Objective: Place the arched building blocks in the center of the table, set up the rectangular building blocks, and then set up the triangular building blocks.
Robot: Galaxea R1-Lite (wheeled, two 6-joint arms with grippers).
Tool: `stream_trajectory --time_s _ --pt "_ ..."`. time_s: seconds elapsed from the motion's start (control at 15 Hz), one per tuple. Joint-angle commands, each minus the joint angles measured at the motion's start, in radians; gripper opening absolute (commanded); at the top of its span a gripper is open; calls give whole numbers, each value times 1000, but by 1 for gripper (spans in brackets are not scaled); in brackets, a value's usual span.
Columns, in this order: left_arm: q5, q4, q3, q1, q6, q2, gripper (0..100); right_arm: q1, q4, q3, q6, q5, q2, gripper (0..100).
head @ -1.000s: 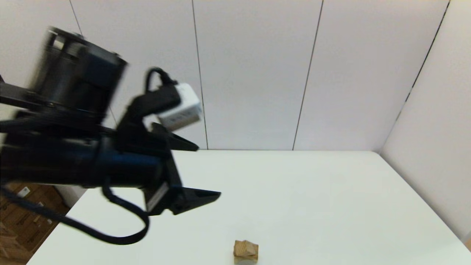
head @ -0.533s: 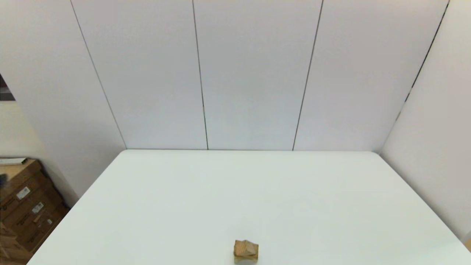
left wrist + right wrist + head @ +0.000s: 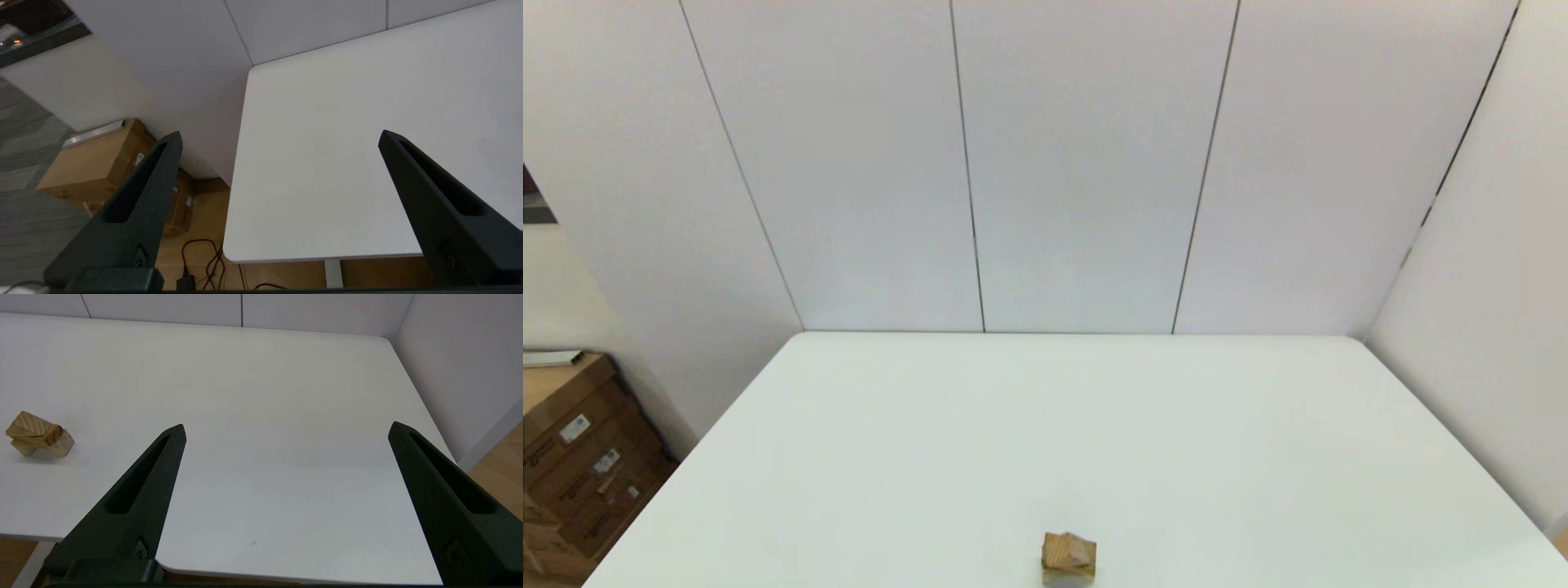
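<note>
Head view: one white table is showing, with one small stack of wooden blocks sitting at its near edge, about midway across. Neither arm is appearing here. One pile of cardboard boxes is standing on the floor beyond the table's left side.

Left wrist view: the left gripper is hanging off the table's left near corner, fingers spread wide and holding nothing. No blocks are lying ahead of it. Boxes and some cables are lying on the floor below it.

Right wrist view: the right gripper is hovering over the near edge, fingers spread wide and empty. The stack is resting well off to this gripper's left side. Count there: one triangle on top, one arch at the bottom; the bar between them is not separable with certainty.

Handling, as a judgement: the blocks are looking light, rigid and smooth, likely to slide or topple if nudged. Any further grasp is best taken across two flat parallel faces.
</note>
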Motion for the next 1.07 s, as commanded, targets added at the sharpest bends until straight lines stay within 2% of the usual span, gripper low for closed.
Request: stream_trajectory --time_s 0.07,0.2,0.33,0.53,0.6,0.67,0.8,1.07 --pt "-23 8 201 58 1 -273 100 0 1 0 -1 1 0 100" --pt "-49 -16 304 57 -66 -295 100 0 1 0 -1 1 0 100" --pt "-144 -96 399 57 -106 -295 100 0 1 0 -1 1 0 100" --pt "-160 -358 614 57 -100 -295 100 0 1 0 1 1 0 100" --pt "-171 -495 683 57 -114 -295 100 0 1 0 -1 1 0 100" --pt "-169 -561 706 57 -153 -295 100 0 1 0 -1 1 0 100" --pt "-178 -639 766 57 -176 -295 100 0 1 0 -1 1 0 100" --pt "-178 -631 764 57 -184 -295 100 0 1 0 -1 1 0 100"
